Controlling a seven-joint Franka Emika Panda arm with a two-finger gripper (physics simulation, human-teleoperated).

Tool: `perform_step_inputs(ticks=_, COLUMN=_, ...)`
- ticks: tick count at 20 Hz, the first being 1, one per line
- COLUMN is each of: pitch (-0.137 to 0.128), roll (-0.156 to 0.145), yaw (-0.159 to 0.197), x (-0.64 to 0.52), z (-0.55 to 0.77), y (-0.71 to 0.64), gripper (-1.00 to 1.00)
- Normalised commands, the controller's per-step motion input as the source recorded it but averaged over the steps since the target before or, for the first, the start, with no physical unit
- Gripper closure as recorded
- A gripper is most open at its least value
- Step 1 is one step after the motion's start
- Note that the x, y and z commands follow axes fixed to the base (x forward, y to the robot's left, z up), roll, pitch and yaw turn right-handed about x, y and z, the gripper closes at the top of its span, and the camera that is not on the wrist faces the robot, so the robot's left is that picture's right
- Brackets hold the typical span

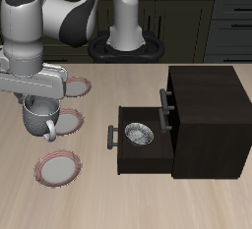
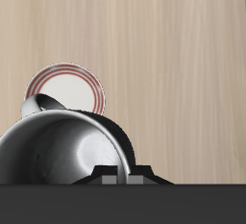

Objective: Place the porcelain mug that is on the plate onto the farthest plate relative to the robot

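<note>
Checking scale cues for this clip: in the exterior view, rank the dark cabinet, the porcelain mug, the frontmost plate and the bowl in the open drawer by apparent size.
1. dark cabinet
2. frontmost plate
3. porcelain mug and bowl look alike; unranked, since the gripper covers the mug's top.

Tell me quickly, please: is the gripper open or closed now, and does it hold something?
Gripper: closed on the porcelain mug, holding it at the rim, above the middle plate.
</note>
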Motion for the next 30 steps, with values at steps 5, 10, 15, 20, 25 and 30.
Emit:
perform_step_inputs(ticks=5, pitch=-0.094, roll=-0.006, yaw=0.035, x=0.29, z=0.12, y=-0.03, gripper=1.0)
perform_step_inputs(ticks=10, pitch=-0.061, roll=0.028, yaw=0.021, x=0.12, z=0.03, y=0.15, gripper=1.0)
perform_step_inputs(ticks=15, pitch=-0.054, roll=0.003, yaw=0.022, x=0.18, z=-0.1, y=0.1, gripper=1.0)
perform_step_inputs(ticks=20, pitch=-0.005, roll=0.026, yaw=-0.016, x=0.1, z=-0.13, y=0.07, gripper=1.0)
perform_step_inputs(ticks=25, pitch=-0.017, roll=0.013, yaw=0.019, x=0.1, z=-0.11, y=0.1, gripper=1.0)
perform_step_inputs(ticks=30, pitch=0.022, roll=0.037, yaw=0.01, x=0.07, z=-0.29, y=0.25, gripper=1.0)
